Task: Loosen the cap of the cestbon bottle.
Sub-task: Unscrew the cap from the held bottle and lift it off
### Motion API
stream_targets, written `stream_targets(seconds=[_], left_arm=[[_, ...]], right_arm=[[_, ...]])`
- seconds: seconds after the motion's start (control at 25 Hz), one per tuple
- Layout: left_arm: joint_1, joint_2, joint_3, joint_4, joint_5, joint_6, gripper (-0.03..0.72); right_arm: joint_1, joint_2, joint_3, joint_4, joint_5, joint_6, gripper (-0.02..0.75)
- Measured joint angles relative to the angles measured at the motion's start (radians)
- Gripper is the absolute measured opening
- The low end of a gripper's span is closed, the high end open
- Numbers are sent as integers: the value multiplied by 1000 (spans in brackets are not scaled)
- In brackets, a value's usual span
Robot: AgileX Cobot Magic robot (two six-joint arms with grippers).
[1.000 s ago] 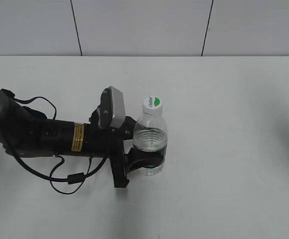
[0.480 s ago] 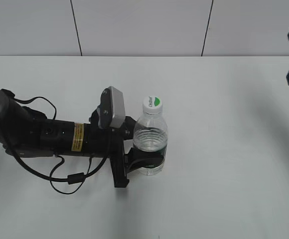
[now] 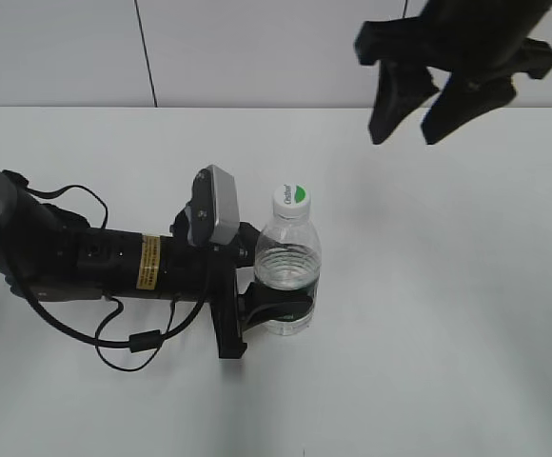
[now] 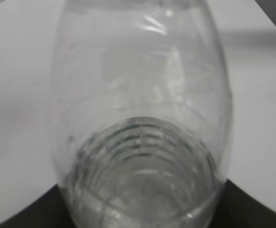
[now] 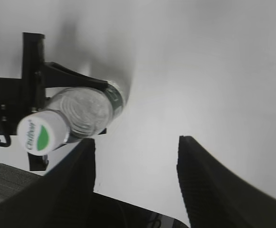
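In the exterior view, lowest in the frame and nearest me, my left gripper (image 3: 278,309) is clamped around the lower body of the cestbon bottle (image 3: 287,274), its dark fingers wrapping the green label band. The left arm (image 3: 95,262) lies along the white table (image 3: 428,343) from the left edge, with a loose black cable (image 3: 128,341) looping beneath it and the grey wrist camera (image 3: 221,205) standing just left of the bottle's shoulder.

The bottle stands upright near the centre, and the cap (image 3: 292,200) sits on its neck, white with a green patch on top. My left wrist view is filled by the clear ribbed bottle (image 4: 142,123) pressed right up to the lens.

Further back, in the upper right of the exterior frame, my right gripper (image 3: 428,105) hangs above the table, well apart from the bottle, jaws spread and holding nothing. Its wrist view looks down on the cap (image 5: 40,133) at the left middle, with both dark fingers (image 5: 214,185) along the bottom edge.
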Motion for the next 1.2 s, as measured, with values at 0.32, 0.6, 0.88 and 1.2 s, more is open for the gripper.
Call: stream_targets(seconds=[0.32, 0.6, 0.88, 1.2], left_arm=[[0, 0, 0, 0, 0, 0, 378], [0, 0, 0, 0, 0, 0, 378], [0, 0, 0, 0, 0, 0, 378], [0, 0, 0, 0, 0, 0, 377]], right_arm=[[126, 81, -53, 4, 0, 22, 425], [187, 149, -102, 5, 3, 24, 425], [204, 179, -109, -13, 3, 25, 425], [206, 180, -89, -19, 4, 25, 393]])
